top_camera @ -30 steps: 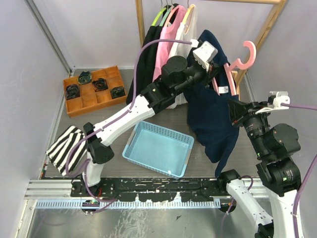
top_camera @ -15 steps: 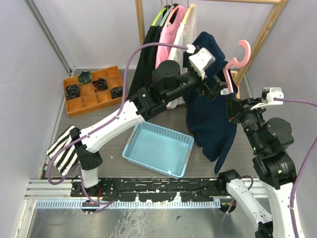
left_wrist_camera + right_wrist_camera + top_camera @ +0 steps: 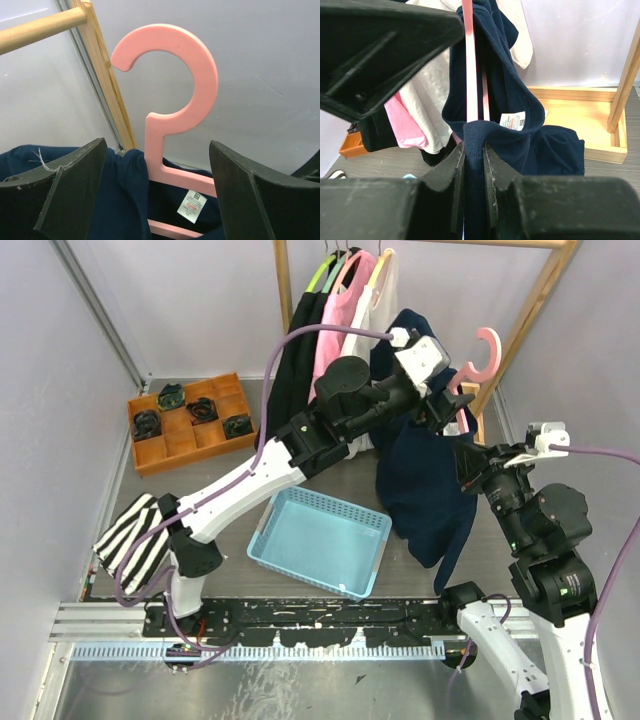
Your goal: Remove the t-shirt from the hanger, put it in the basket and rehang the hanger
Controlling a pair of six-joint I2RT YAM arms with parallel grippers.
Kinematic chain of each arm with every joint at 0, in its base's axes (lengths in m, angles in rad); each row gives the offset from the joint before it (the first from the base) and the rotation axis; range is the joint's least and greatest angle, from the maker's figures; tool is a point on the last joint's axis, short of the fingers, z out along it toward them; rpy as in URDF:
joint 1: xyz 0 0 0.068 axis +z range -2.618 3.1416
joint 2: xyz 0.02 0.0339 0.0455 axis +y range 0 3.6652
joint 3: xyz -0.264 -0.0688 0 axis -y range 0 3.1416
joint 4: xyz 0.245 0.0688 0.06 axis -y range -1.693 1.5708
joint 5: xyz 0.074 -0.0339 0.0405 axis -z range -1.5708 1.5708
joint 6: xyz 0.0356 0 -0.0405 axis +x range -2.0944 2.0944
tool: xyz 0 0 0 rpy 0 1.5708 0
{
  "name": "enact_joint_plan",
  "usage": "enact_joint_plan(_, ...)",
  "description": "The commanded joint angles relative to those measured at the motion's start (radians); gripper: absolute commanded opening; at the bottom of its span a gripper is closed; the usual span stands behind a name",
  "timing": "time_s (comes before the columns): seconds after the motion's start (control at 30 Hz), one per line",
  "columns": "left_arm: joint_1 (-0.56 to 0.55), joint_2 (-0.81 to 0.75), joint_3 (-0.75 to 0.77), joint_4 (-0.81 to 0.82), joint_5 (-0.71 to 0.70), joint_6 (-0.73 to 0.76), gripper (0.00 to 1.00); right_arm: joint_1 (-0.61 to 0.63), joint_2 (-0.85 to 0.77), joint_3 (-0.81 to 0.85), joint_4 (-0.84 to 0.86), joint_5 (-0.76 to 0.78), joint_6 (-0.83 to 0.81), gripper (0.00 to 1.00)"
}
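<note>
From where I stand the navy t-shirt (image 3: 425, 490) is not off yet: it hangs on the pink hanger (image 3: 155, 135), whose neck sits between the spread-wide left gripper (image 3: 159, 185), while the right gripper (image 3: 474, 147) pinches the collar, hanger bar just beyond its fingertips.

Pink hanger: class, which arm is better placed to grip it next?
Left. The left gripper stands open astride the pink hanger; the right gripper is shut on the navy t-shirt.
</note>
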Motion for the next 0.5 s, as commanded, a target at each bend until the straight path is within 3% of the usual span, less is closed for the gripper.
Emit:
enact_joint_plan(0.0, -0.001, 0.044, 0.06, -0.002, 0.021, 0.017, 0.89, -0.003, -0.027, 0.016, 0.112, -0.03, -0.004, 0.01)
enact_joint_plan(0.47, -0.001, 0.069, 0.058, 0.038, 0.035, -0.008, 0.56, -0.004, -0.047, 0.018, 0.108, -0.057, -0.012, 0.01)
